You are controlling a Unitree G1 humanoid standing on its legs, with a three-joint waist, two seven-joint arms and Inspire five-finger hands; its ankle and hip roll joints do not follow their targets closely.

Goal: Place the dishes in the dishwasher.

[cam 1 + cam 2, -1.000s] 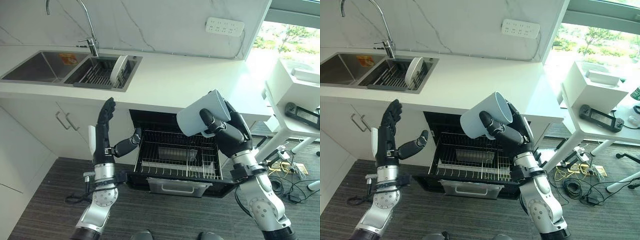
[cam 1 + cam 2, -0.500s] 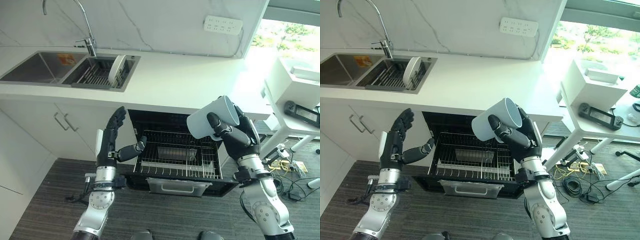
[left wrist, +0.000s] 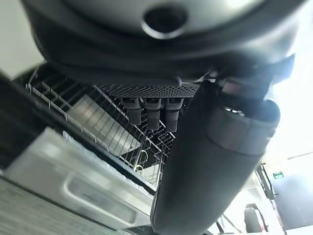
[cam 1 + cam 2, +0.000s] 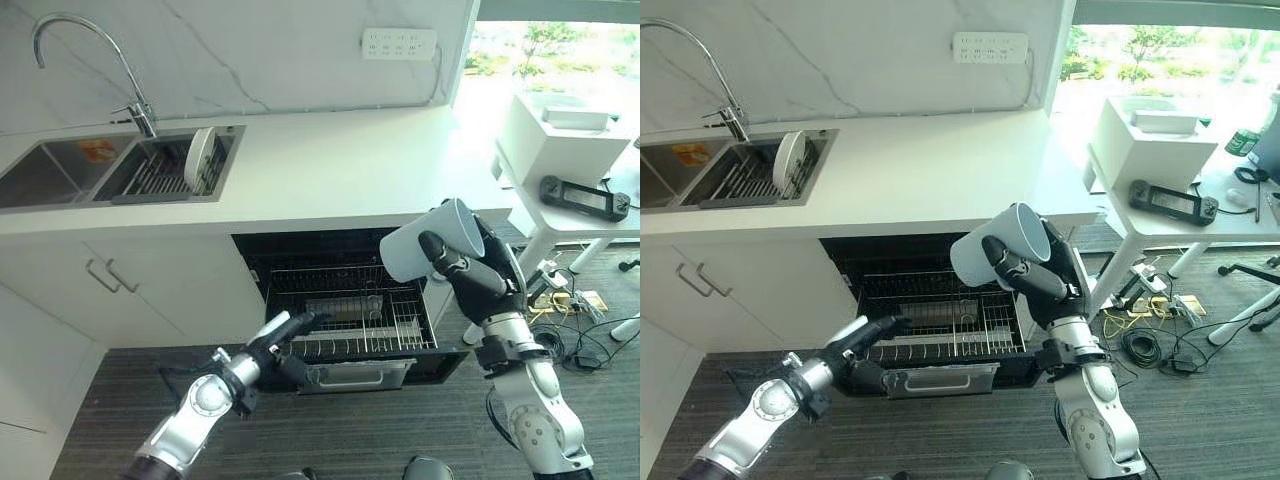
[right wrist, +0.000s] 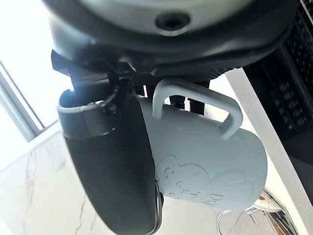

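We hold the pale blue mug (image 4: 432,240) in our right hand (image 4: 482,280), fingers and thumb curled around it, above the right side of the pulled-out dishwasher rack (image 4: 352,318). Our left hand (image 4: 272,340), raised a second ago, is now low at the rack's front edge, fingers straight, holding nothing, so loading looks near
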